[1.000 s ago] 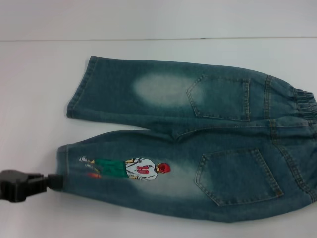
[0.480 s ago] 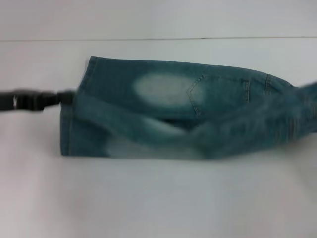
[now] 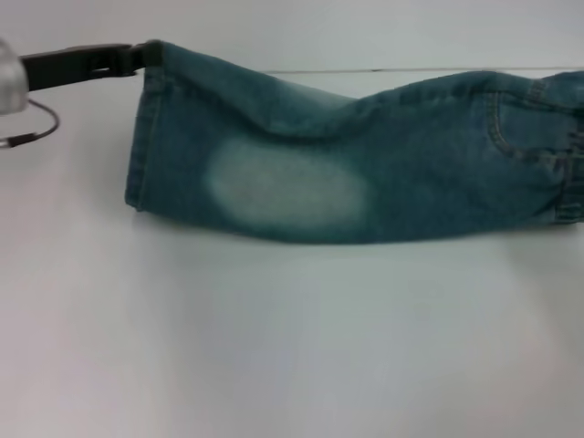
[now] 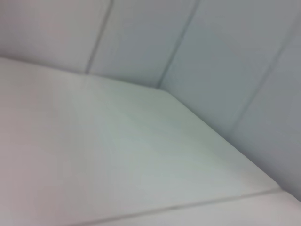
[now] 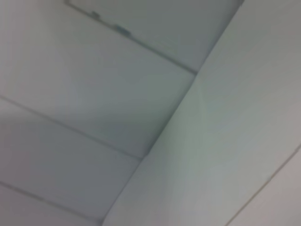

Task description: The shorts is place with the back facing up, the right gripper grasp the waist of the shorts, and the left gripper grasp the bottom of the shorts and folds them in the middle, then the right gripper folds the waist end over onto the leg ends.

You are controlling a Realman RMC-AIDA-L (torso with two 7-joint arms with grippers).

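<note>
Head view, left hand (image 3: pixel 146 57) pinching shorts (image 3: pixel 365 164) hem

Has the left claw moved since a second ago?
Yes. The left claw, gripping the shorts hem, has travelled from the table's near edge toward the far edge.

No legible text or labels.

The left gripper (image 3: pixel 144 55) is a slim black bar with a silver wrist and a thin grey looping cable (image 3: pixel 36 128).
</note>
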